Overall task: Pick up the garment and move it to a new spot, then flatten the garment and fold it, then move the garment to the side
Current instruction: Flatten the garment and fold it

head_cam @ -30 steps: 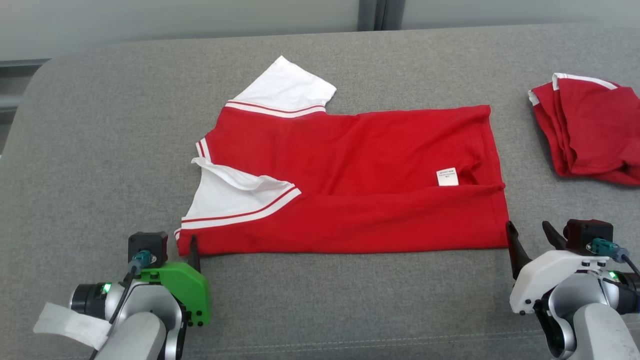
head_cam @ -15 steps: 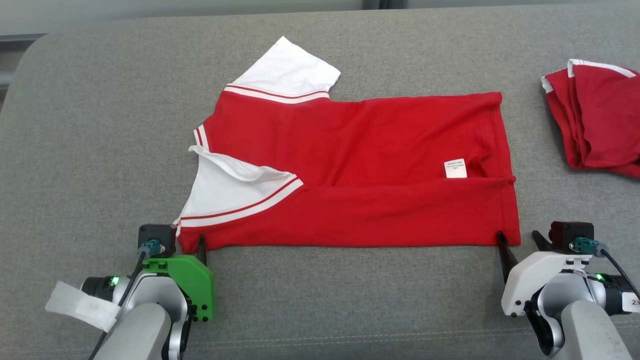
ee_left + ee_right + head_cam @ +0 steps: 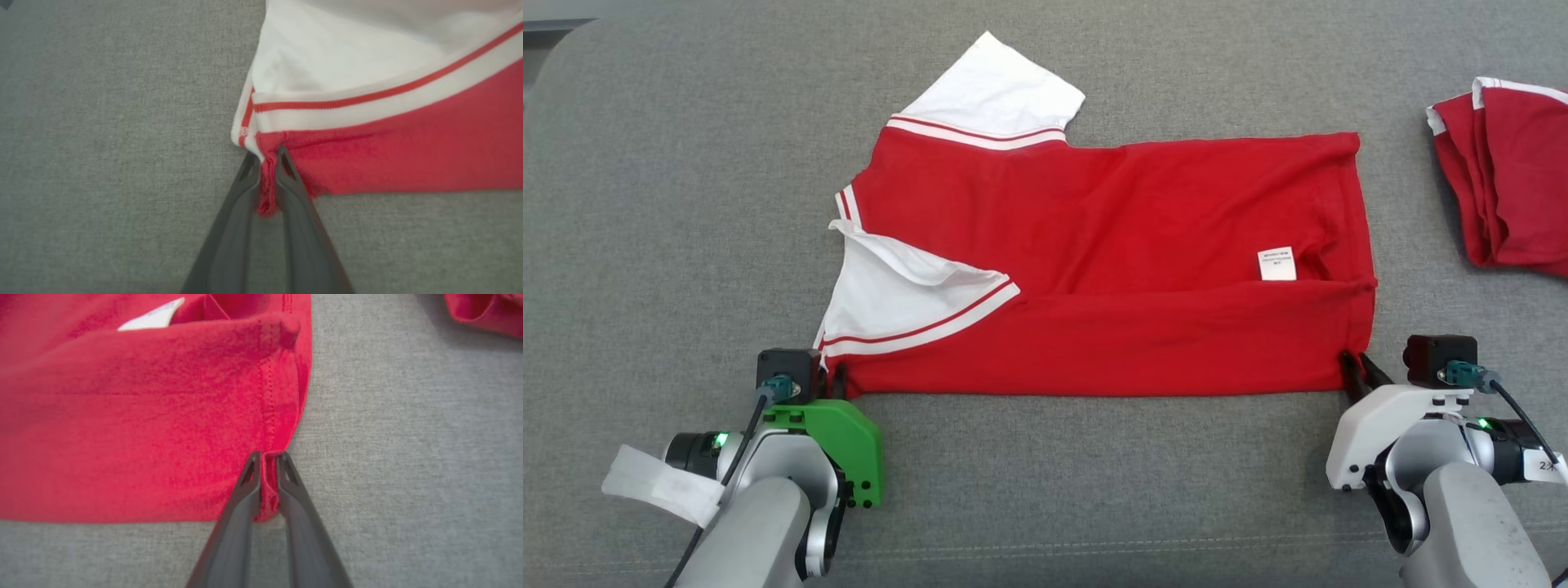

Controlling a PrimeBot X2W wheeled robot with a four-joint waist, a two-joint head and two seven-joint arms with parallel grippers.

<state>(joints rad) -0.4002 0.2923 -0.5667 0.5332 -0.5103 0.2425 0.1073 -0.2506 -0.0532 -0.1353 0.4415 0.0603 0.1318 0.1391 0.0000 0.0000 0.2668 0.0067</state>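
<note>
1. Garment (image 3: pixel 1111 269), a red shirt with white sleeves, lies spread lengthwise on the grey cushioned surface (image 3: pixel 1094 490), with its near long edge turned over. A second red bundle (image 3: pixel 1511 180) sits well apart at the right.
2. Risk: each grip takes only a thin pinch of corner cloth. A quick or uneven lift could slip a corner free or drag the loose white sleeve (image 3: pixel 907 302) askew.
3. Left gripper (image 3: pixel 267 163) is nearly closed, its jaws pinching the near sleeve-end corner.
4. Right gripper (image 3: pixel 267 461) is likewise nearly closed, its jaws pinching the near hem corner.
</note>
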